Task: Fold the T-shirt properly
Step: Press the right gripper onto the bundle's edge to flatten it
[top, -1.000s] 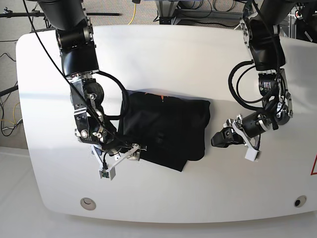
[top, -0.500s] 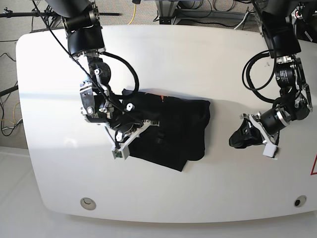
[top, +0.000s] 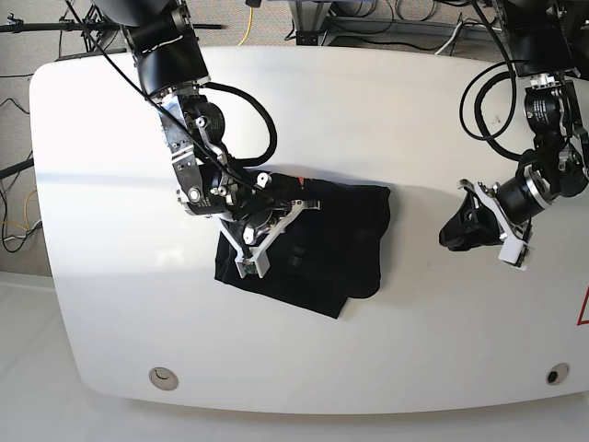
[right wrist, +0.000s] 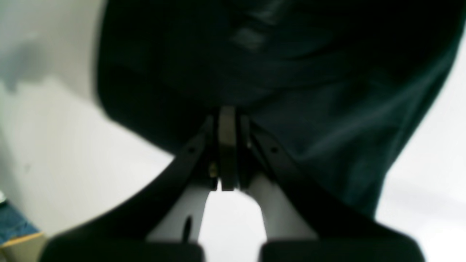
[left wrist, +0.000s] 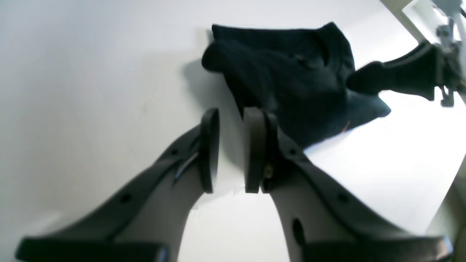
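The black T-shirt (top: 340,249) lies folded and wrinkled in the middle of the white table (top: 414,110). My right gripper (top: 308,204) is over its far-left part, shut. In the right wrist view the right gripper (right wrist: 227,109) has its pads together with their tips above the T-shirt (right wrist: 327,109); no cloth shows between them. My left gripper (top: 451,232) hovers off the shirt's right side. The left wrist view shows this gripper (left wrist: 231,111) open by a narrow gap and empty, with the T-shirt (left wrist: 291,80) beyond it and a speck of orange tag (left wrist: 346,126).
Cables and stands (top: 368,14) crowd the floor beyond the table's far edge. A round disc (top: 164,376) and a small hole (top: 552,375) mark the near edge. Bare tabletop lies between the shirt and the left gripper.
The right gripper closed at the shirt's near-left edge and moved up and right over the shirt. The left arm drew away to the right.
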`<state>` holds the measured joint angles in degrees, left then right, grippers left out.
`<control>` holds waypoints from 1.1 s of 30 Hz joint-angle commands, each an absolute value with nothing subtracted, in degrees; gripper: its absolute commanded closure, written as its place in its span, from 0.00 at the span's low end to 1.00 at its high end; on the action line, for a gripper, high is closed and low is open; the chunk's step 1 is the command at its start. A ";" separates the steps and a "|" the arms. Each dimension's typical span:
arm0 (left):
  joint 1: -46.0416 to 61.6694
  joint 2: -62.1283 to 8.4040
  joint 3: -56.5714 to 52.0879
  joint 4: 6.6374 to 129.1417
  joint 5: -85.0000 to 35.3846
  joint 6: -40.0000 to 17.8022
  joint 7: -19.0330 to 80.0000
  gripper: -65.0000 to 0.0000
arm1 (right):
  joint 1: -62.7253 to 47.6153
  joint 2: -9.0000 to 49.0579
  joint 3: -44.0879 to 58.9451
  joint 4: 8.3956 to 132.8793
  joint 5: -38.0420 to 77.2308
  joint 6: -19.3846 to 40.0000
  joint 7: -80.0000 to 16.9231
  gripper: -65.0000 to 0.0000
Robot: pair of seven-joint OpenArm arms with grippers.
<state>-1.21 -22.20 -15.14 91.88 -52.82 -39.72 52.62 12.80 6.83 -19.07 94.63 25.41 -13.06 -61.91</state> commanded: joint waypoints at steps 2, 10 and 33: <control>-0.22 -23.78 -15.78 93.76 -54.11 -40.00 50.86 0.85 | 13.85 6.02 -18.95 90.33 25.36 -12.97 -60.09 0.99; 3.30 -24.22 -21.76 95.96 -54.02 -40.00 50.86 0.85 | 14.90 5.32 -21.32 85.41 21.41 -12.44 -55.78 0.98; 8.66 -24.48 -29.49 99.56 -54.02 -40.00 50.86 0.85 | 27.74 0.75 -26.59 65.80 12.00 -6.20 -48.40 0.98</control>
